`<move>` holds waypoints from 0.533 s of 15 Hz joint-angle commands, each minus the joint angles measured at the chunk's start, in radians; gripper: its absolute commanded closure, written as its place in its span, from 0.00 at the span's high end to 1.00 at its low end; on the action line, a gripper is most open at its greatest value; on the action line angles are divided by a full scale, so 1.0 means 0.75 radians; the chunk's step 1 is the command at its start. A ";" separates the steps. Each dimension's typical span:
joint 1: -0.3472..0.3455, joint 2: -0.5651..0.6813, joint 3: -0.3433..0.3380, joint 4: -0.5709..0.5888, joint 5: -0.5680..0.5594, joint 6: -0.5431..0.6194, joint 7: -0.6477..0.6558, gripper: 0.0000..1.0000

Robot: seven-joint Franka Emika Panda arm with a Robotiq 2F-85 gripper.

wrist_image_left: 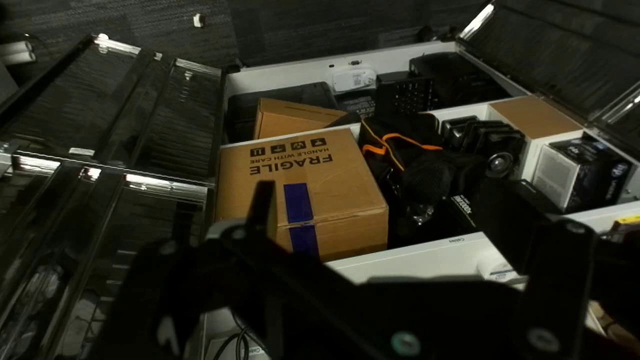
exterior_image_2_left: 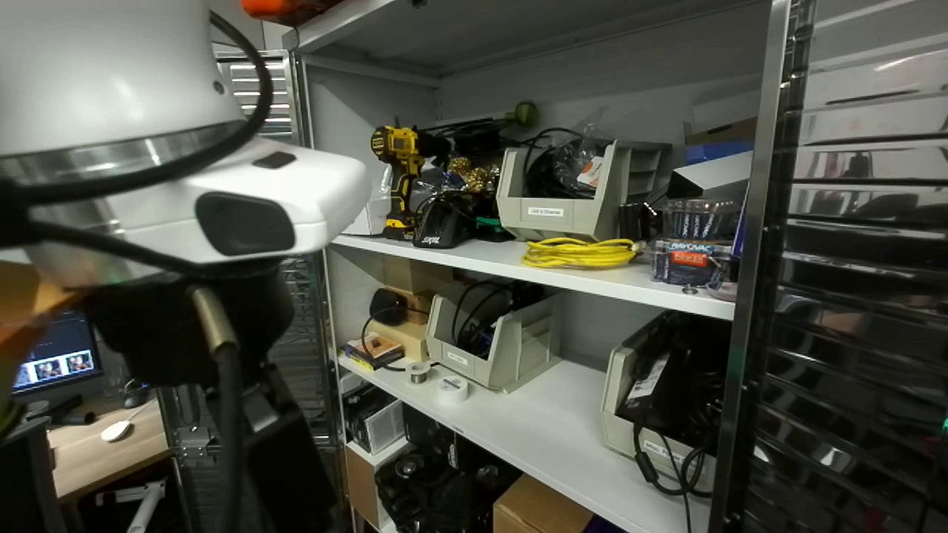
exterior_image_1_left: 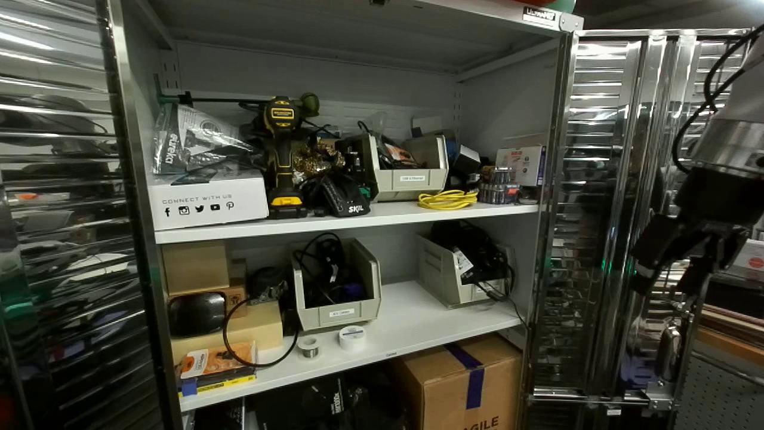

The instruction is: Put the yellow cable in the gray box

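Note:
The yellow cable (exterior_image_1_left: 447,199) is a loose coil on the upper shelf, near its front edge; it also shows in an exterior view (exterior_image_2_left: 581,253). Directly behind it stands a light-gray open bin (exterior_image_1_left: 409,181) with a white label, also seen in an exterior view (exterior_image_2_left: 548,212). It holds black cables and a plastic bag. Two similar labelled gray bins stand on the shelf below, so I cannot be sure which is the gray box. My gripper (exterior_image_1_left: 665,285) is open and empty, outside the cabinet by the door, apart from the cable. Its spread fingers frame the wrist view (wrist_image_left: 382,192).
The lower shelf holds a gray bin (exterior_image_1_left: 338,314), another gray bin (exterior_image_1_left: 444,280) and a tape roll (exterior_image_1_left: 353,337). A drill (exterior_image_1_left: 280,155) and batteries (exterior_image_2_left: 692,259) stand on the upper shelf. A cardboard box (wrist_image_left: 300,190) is below. Open metal doors (exterior_image_1_left: 603,209) flank the cabinet.

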 commanded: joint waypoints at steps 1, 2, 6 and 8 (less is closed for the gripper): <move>0.035 0.264 0.064 0.184 0.102 0.130 0.140 1.00; 0.049 0.359 0.085 0.269 0.121 0.133 0.175 1.00; 0.018 0.631 0.162 0.559 0.090 0.067 0.337 1.00; 0.001 0.747 0.182 0.710 0.067 0.041 0.430 1.00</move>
